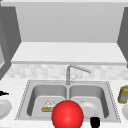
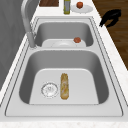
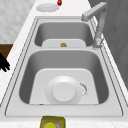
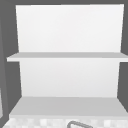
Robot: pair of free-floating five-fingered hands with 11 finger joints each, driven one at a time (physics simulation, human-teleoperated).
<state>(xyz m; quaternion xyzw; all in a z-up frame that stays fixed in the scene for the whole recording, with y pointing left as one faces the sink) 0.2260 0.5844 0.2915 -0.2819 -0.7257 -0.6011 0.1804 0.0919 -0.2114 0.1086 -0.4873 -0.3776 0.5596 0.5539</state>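
Right hand [image 1: 95, 122] hangs in the air just in front of the sink's [image 1: 113, 110] front rim, by the right basin; in the left side view it [image 2: 111, 17] floats off the counter [image 2: 110, 45] edge over the wood floor, fingers loosely bent & spread, holding nothing. Right side view catches it [image 3: 3, 63] at the pic's left edge. Nearest thing to it is the white dish [image 3: 63, 92] lying upside down in the right basin w/ a small red bit [image 2: 77, 40] at its rim, hand & dish well apart. Left hand [image 1: 3, 93] pokes in at the far left above a plate [image 1: 3, 108] on the left counter; can't tell how its fingers stand. A big red ball [image 1: 67, 115] sits low centre in the front view, covering the front rim btw the 2 basins. Left basin has a bread roll [image 2: 64, 86] lying just beside the drain [image 2: 49, 89]. Faucet [image 1: 75, 71] stands behind the divider, spout over the right basin. On the right counter: a yellow-green jar [image 1: 123, 94] & a 2nd plate [image 2: 86, 10] w/ a red fruit [image 2: 79, 5] on it
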